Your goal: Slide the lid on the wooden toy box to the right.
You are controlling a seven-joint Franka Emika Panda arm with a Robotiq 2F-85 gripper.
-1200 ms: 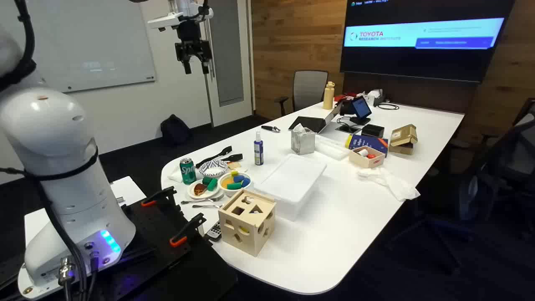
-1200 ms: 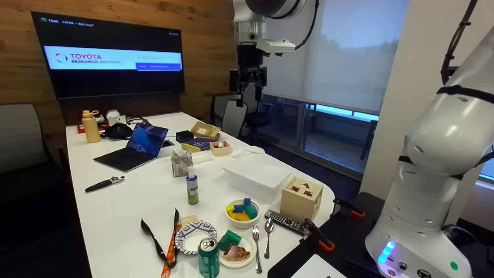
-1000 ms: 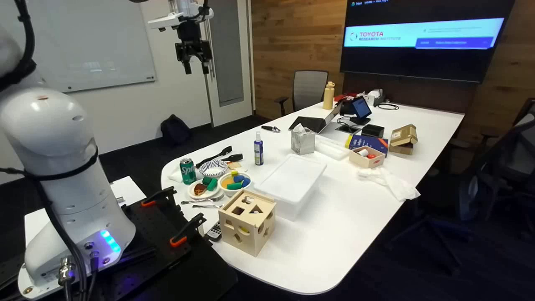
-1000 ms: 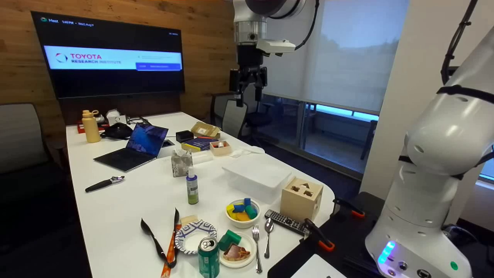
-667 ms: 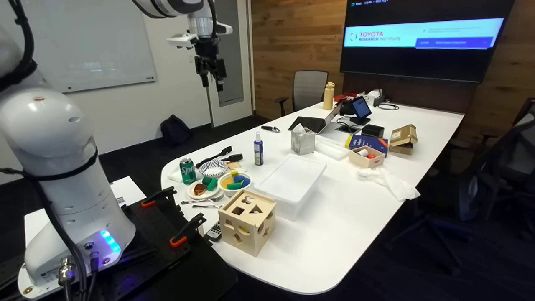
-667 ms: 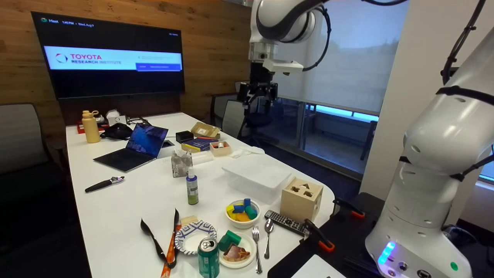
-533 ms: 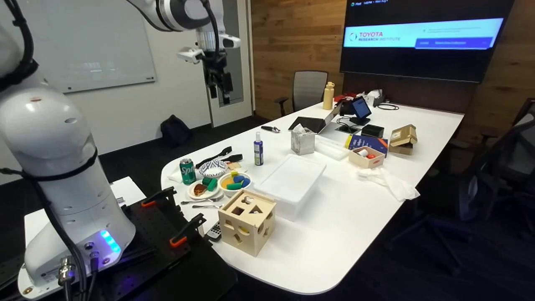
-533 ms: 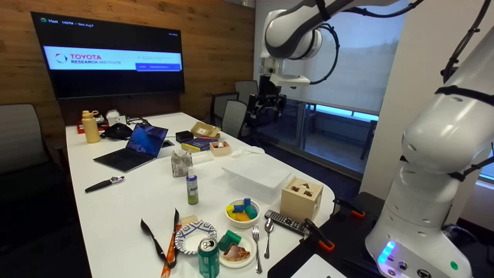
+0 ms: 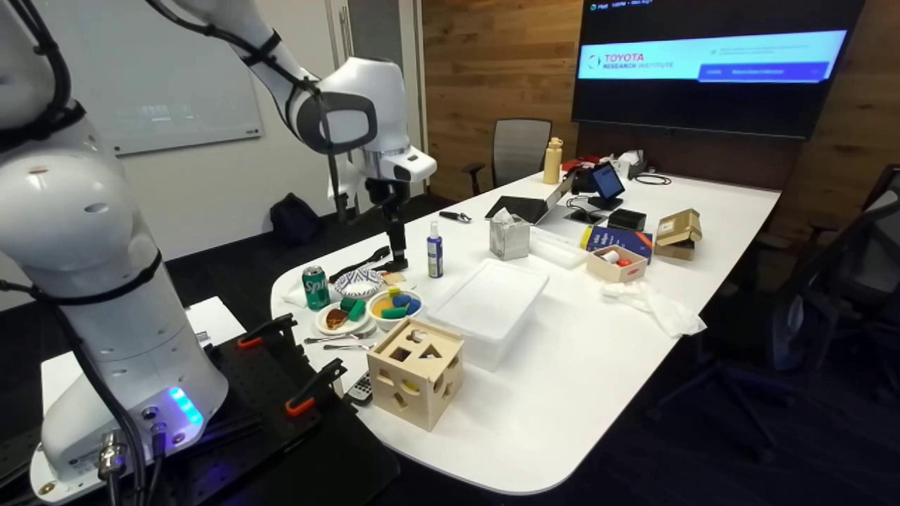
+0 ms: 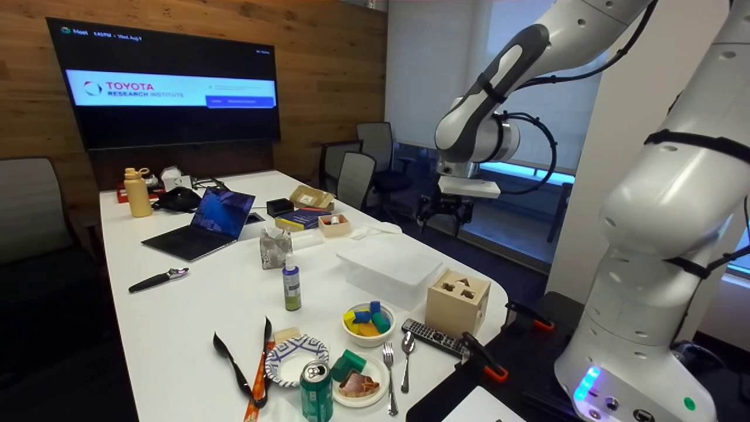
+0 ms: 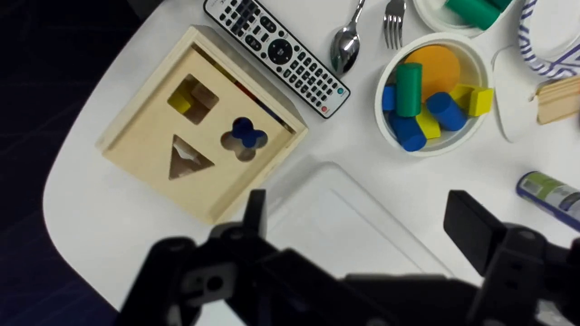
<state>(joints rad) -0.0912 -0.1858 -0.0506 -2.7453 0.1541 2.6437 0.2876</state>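
Near its rounded end the white bench (image 9: 562, 393) carries the wooden toy box (image 10: 451, 312), a remote control (image 11: 277, 58) just beside it. Nearby rest a bowl (image 11: 379, 97), plate (image 10: 354, 401), spoon (image 10: 406, 366), fork (image 10: 391, 378), can (image 10: 316, 392), spray bottle (image 10: 292, 288) and translucent box (image 9: 489, 306); farther along, a laptop (image 10: 220, 214) and yellow bottle (image 10: 138, 194).

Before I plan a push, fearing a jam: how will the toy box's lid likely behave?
The lid looks like flat wood, so probably stiff. Raised side rims should guide it, though a skewed push might bind.

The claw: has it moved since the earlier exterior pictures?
Yes: in an exterior view, the claw has moved down and rightward in the picture, away from the fixed wall screen.
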